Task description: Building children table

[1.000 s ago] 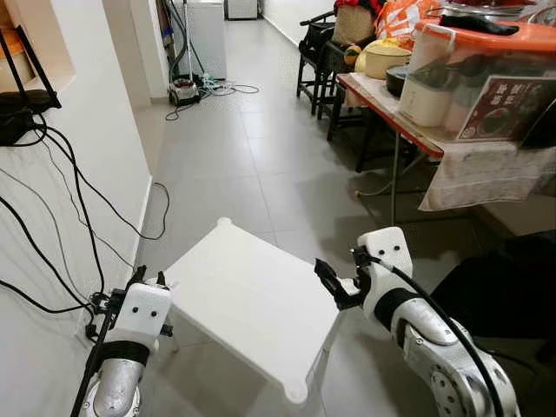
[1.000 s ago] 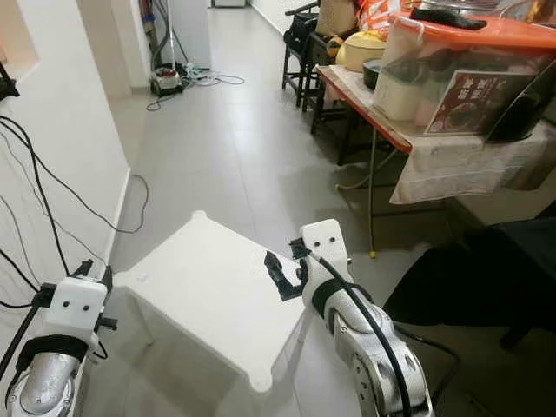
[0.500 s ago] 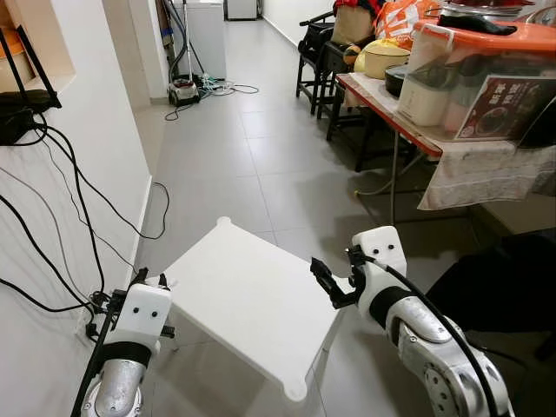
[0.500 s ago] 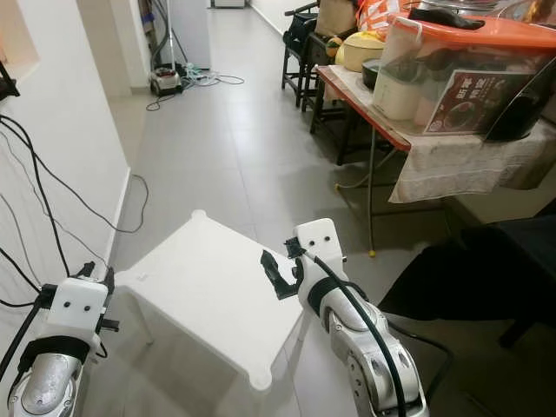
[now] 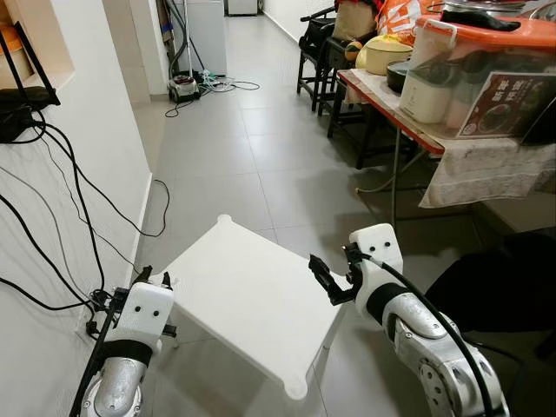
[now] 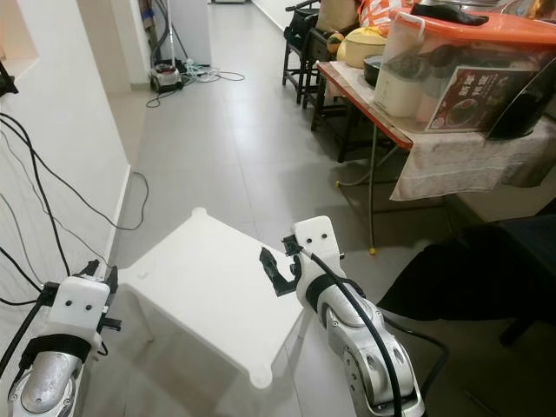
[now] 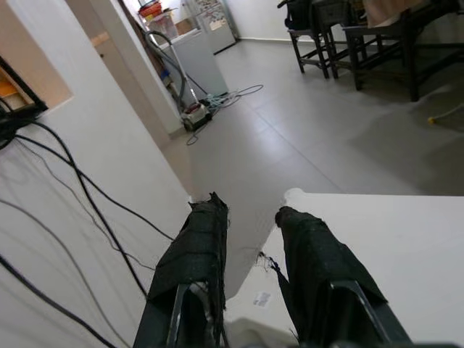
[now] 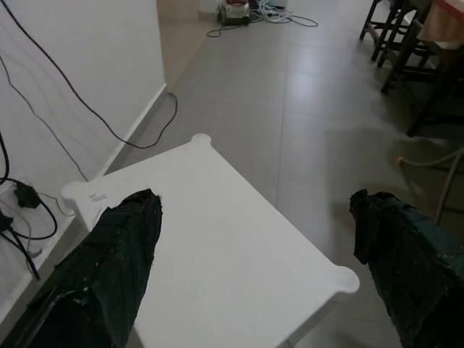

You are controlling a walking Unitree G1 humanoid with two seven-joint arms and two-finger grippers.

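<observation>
In the left eye view, a white children's table (image 5: pixel 252 300) stands on grey floor tiles (image 5: pixel 217 156) low in the frame's centre, the left gripper (image 5: pixel 139 276) at its left edge and the right gripper (image 5: pixel 323 278) at its right edge; a red-edged side table (image 5: pixel 391 117) at upper right carries a lidded plastic bin (image 5: pixel 486 69) with a printed card whose writing is too small to read. Black cables (image 5: pixel 78 208) trail down the white wall at left. In the left wrist view, the left gripper's fingers (image 7: pixel 196 261) stand slightly apart beside the tabletop's corner, holding nothing; a small unreadable sticker (image 7: pixel 262 298) shows there. In the right wrist view, the right gripper's fingers (image 8: pixel 116 246) spread wide above the tabletop, gripping nothing.
</observation>
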